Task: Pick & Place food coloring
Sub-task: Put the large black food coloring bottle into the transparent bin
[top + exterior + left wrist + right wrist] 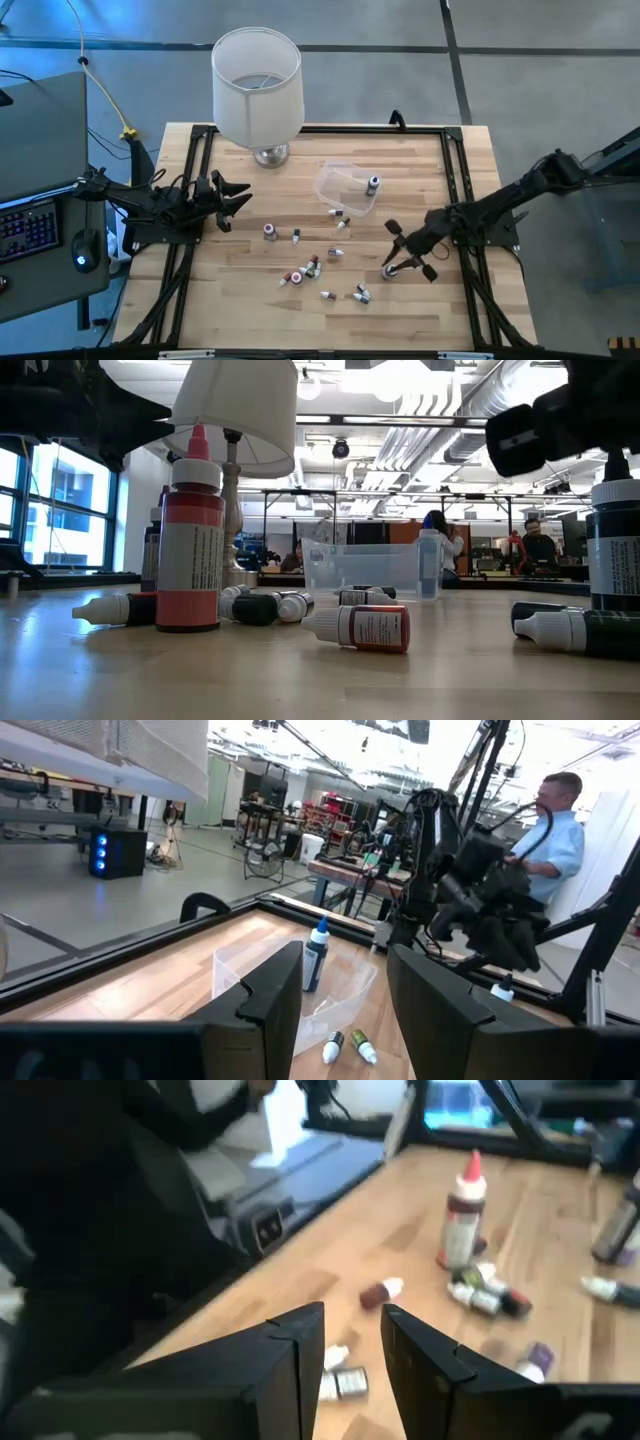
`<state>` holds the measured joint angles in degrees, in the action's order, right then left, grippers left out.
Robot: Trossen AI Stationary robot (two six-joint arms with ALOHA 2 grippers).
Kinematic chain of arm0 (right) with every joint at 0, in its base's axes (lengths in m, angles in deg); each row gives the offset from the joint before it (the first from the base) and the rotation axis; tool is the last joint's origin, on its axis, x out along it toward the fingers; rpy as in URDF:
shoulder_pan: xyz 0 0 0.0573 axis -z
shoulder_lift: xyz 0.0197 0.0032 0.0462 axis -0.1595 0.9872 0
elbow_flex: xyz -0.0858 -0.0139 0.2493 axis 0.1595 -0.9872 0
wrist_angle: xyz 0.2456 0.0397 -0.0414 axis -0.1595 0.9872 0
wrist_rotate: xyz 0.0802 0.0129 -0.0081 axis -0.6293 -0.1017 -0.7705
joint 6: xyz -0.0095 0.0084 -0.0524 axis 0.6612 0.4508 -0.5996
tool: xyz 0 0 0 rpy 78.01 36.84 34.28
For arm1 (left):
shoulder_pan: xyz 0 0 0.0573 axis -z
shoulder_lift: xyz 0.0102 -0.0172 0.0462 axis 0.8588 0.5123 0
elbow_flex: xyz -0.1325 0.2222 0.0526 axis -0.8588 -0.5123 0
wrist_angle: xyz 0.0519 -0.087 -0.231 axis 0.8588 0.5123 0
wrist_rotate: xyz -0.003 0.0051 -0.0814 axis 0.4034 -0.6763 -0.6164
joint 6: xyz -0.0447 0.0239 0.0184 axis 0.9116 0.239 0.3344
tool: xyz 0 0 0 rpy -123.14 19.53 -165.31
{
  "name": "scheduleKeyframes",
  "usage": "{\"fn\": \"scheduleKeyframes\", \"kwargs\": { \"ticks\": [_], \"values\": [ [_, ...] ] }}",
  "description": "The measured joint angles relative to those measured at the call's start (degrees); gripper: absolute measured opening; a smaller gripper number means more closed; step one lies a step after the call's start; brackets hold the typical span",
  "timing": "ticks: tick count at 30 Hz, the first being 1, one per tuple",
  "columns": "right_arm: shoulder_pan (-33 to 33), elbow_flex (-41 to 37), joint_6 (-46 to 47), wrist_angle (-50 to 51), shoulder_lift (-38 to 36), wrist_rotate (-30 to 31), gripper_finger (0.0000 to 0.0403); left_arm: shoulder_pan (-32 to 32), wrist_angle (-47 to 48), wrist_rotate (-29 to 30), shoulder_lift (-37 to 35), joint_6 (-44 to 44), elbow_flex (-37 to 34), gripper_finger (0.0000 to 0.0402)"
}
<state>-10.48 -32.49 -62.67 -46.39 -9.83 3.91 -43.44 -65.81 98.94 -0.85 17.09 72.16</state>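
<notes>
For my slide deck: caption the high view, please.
Both grippers, left and right, hover over scattered food coloring bottles beside a clear tub.

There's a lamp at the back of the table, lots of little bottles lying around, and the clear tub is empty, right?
Almost. The lamp does stand at the back of the table, and little bottles are scattered on the wood. But the clear tub is not empty: one bottle stands upright inside it. The high view shows this, and the left wrist view does too.
</notes>
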Motion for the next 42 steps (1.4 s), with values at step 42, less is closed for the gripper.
{"fn": "scheduleKeyframes", "kwargs": {
  "ticks": [42],
  "values": [
    [-2.9,0.1,-1.6,-1.4,8.5,4.9,0.0026,0.0,-0.5,0.0,0.0,0.2,0.0,0.0147]
  ]
}}
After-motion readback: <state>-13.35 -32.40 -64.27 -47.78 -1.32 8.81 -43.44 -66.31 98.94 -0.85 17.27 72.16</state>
